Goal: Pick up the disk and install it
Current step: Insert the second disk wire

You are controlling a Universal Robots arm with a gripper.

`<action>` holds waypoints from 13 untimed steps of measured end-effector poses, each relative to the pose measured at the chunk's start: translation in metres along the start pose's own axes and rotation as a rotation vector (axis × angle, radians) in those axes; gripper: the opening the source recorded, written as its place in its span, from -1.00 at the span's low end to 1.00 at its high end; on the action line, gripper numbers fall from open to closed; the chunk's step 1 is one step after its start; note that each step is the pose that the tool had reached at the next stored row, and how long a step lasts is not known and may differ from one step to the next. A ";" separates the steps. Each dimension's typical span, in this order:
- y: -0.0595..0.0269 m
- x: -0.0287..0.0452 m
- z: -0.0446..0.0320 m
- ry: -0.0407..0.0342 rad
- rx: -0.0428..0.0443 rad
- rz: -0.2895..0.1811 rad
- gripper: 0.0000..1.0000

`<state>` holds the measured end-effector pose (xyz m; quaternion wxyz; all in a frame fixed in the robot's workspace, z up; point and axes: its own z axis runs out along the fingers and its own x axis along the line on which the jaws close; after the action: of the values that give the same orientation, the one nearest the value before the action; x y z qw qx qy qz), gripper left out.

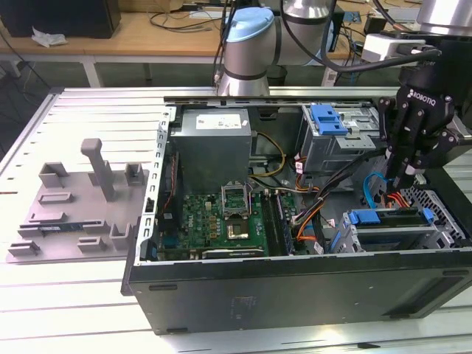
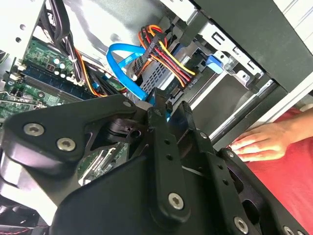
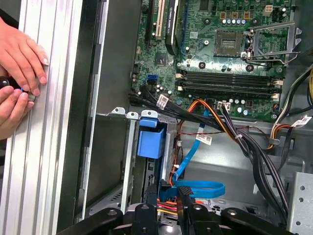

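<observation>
The gripper [image 1: 408, 179] is seen lowered into the open computer case [image 1: 295, 284] over the drive bay [image 1: 391, 225]; it is partly open. Two hands [image 3: 19, 78] rest on the aluminium worktop [image 3: 49, 147].

So there's an open black desktop computer case [image 1: 295, 291] lying on its side on a ribbed aluminium tabletop [image 1: 96, 118]. Inside sits a green motherboard [image 1: 221, 221] with an empty CPU socket [image 1: 237, 198], and a grey boxy power supply [image 1: 214, 144] just behind it. A bright blue flat data cable [image 3: 200, 188] loops near red-and-yellow wires [image 2: 168, 58]. Off to the exterior view's left, close beside the case, lies a grey plastic fixture tray [image 1: 74, 214].
</observation>
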<state>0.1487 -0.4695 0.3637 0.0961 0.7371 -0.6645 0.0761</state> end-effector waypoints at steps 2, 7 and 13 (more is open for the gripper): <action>0.0000 -0.0001 0.0000 -0.0023 0.0003 0.000 -0.40; 0.0000 0.0003 0.0001 -0.0136 0.0015 0.000 -0.40; 0.0005 0.0041 0.0010 -0.0212 -0.0052 0.023 -0.40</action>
<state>0.1487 -0.4738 0.3637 0.0901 0.7300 -0.6741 0.0676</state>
